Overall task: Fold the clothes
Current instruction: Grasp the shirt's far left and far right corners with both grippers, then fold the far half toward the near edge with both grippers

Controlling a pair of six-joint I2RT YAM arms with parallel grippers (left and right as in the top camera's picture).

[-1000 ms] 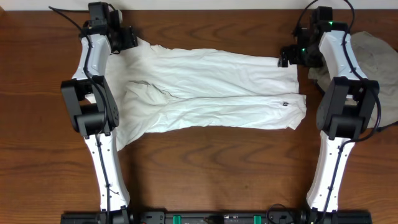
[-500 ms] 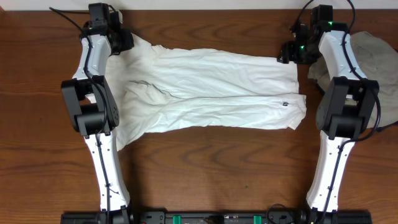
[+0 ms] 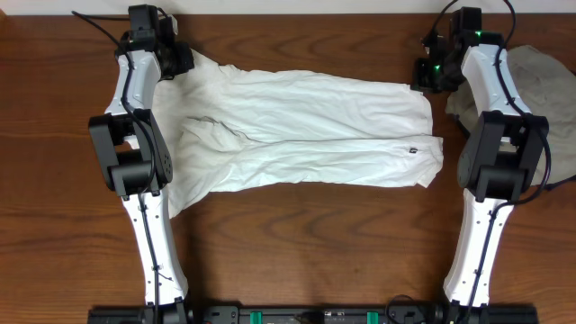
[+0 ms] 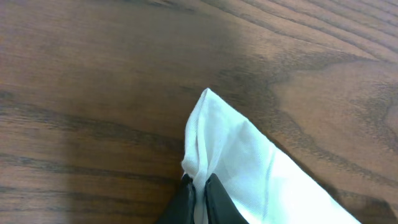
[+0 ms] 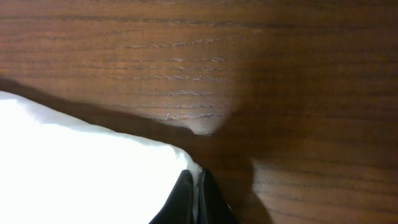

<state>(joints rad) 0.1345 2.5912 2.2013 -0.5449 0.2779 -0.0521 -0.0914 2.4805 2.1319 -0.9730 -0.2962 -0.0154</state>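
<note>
- The white shirt (image 3: 306, 126) is lying spread on the wooden table (image 3: 306, 261), and its long axis is running from left to right between the two arms.
- The left claw (image 3: 180, 61) is sitting at the far left corner of the shirt. In the left wrist view its jaws are pressing together on a small pointed fold of white cloth, so it is clenched on the shirt.
- In the middle, almost all of the cloth is lying on the near side of the gripped edge, toward the robot's base. I am judging that the coming move is bringing this far edge toward the near edge, across the short axis. Both arms then need to travel together, so the fold line is staying parallel to the long axis.
- The right claw (image 3: 421, 76) is sitting at the far right corner, the corner nearer to it. In the right wrist view its jaws are closed with the white edge caught between them.
- A grey shirt (image 3: 540, 85) is lying crumpled at the right edge, partly under the right arm. I cannot tell if it is touching the white one.
</note>
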